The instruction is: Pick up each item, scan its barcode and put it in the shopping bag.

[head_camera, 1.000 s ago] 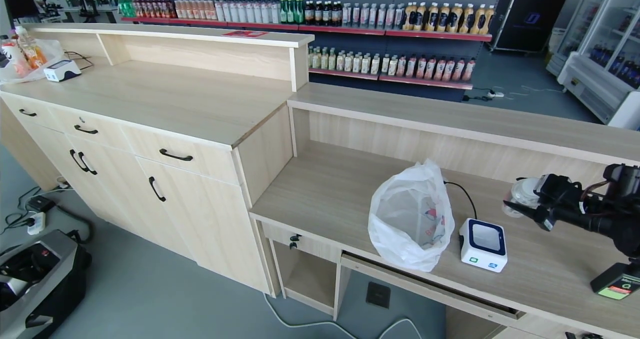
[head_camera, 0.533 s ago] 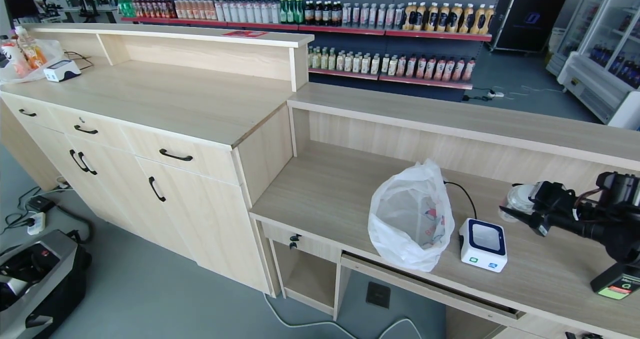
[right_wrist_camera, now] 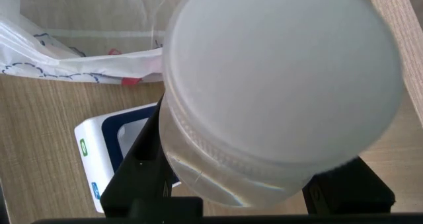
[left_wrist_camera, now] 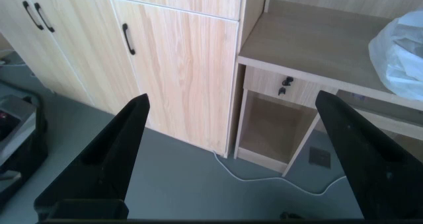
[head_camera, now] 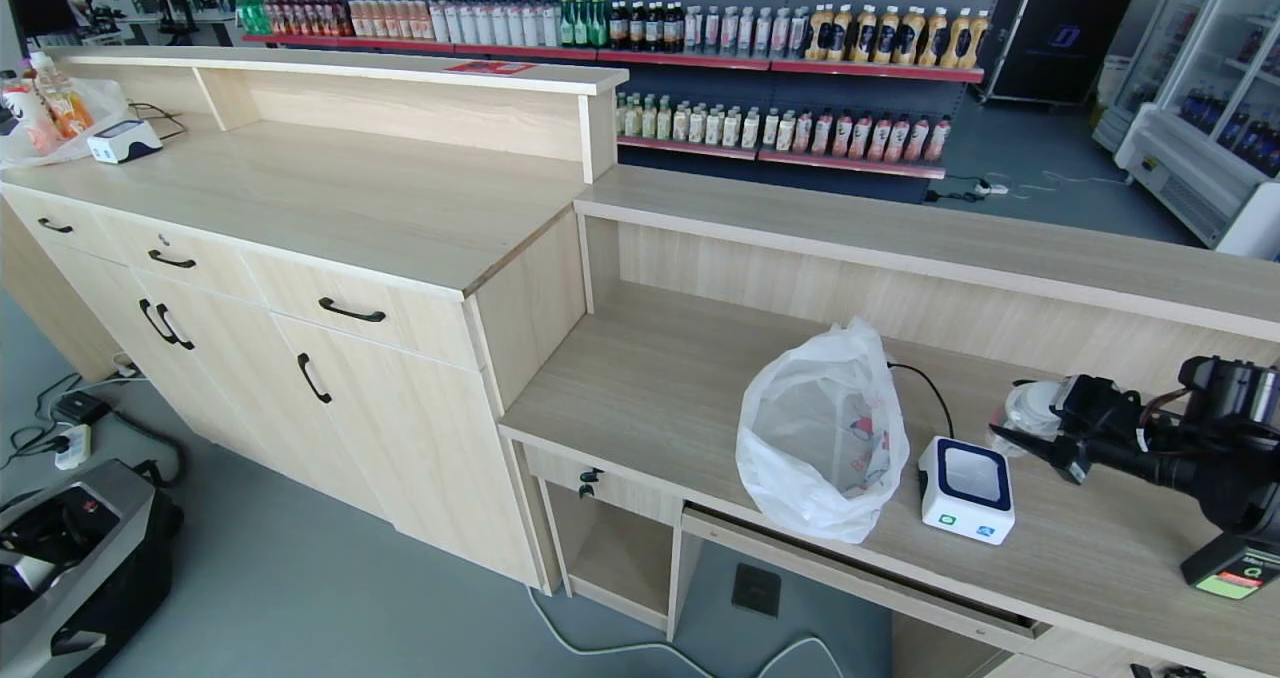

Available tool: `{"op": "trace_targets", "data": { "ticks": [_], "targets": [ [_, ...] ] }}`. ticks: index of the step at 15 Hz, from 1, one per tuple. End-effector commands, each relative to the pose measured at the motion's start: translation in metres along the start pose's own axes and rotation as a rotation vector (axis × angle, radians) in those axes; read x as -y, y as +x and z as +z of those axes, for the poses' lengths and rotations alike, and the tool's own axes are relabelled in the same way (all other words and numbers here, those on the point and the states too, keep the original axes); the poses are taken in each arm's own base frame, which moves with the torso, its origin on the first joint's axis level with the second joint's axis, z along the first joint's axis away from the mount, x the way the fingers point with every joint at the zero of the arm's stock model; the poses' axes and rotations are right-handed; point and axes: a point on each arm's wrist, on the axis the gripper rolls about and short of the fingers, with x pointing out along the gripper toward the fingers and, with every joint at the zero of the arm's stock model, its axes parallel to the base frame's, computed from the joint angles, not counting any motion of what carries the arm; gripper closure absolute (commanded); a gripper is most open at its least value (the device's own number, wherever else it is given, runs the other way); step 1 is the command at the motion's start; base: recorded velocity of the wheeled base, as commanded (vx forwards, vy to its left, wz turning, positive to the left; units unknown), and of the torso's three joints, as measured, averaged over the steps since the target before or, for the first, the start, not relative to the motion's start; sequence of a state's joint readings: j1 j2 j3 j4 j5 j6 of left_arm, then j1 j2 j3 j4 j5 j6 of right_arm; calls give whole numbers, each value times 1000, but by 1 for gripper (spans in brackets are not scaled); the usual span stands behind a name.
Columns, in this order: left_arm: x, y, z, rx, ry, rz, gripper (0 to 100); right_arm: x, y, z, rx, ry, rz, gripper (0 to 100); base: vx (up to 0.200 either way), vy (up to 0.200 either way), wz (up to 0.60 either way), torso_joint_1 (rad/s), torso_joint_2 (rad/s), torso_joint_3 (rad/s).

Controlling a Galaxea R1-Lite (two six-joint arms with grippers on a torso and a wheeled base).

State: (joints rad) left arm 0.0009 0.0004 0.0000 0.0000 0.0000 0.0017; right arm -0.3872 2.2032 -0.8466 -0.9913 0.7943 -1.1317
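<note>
My right gripper (head_camera: pixel 1022 428) is shut on a clear plastic jar (head_camera: pixel 1030 405) with a white lid, held a little above the desk, just to the right of the white and blue barcode scanner (head_camera: pixel 966 488). In the right wrist view the jar (right_wrist_camera: pixel 277 92) is tight between the black fingers (right_wrist_camera: pixel 142 178), over the scanner (right_wrist_camera: pixel 112 151) and the edge of the shopping bag (right_wrist_camera: pixel 86 26). The white plastic shopping bag (head_camera: pixel 820 433) stands open to the left of the scanner. My left gripper (left_wrist_camera: pixel 232 102) hangs open over the floor, in front of the cabinet doors, with the bag (left_wrist_camera: pixel 403 45) off to one side.
A black device with a red and green label (head_camera: pixel 1235 563) stands at the desk's right front edge. The scanner's black cable (head_camera: pixel 925 383) runs behind the bag. A raised ledge (head_camera: pixel 900 228) backs the desk. The taller counter (head_camera: pixel 300 198) to the left carries another scanner and bag.
My right gripper has moved a little down and left with the jar, closer to the scanner. The bag and the scanner have not moved.
</note>
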Motion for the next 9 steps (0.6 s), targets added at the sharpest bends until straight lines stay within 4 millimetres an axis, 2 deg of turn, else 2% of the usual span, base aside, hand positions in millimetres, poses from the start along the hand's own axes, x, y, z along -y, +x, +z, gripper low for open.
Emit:
{"op": "trace_targets", "data": {
  "ticks": [1,9],
  "targets": [
    [0,0,0,0,0,1,0,-1,3,-2,3,0,3,100,0,0,0,0,0,0],
    [0,0,0,0,0,1,0,-4,24,2,50,-11,18,100,0,0,0,0,0,0]
  ]
}}
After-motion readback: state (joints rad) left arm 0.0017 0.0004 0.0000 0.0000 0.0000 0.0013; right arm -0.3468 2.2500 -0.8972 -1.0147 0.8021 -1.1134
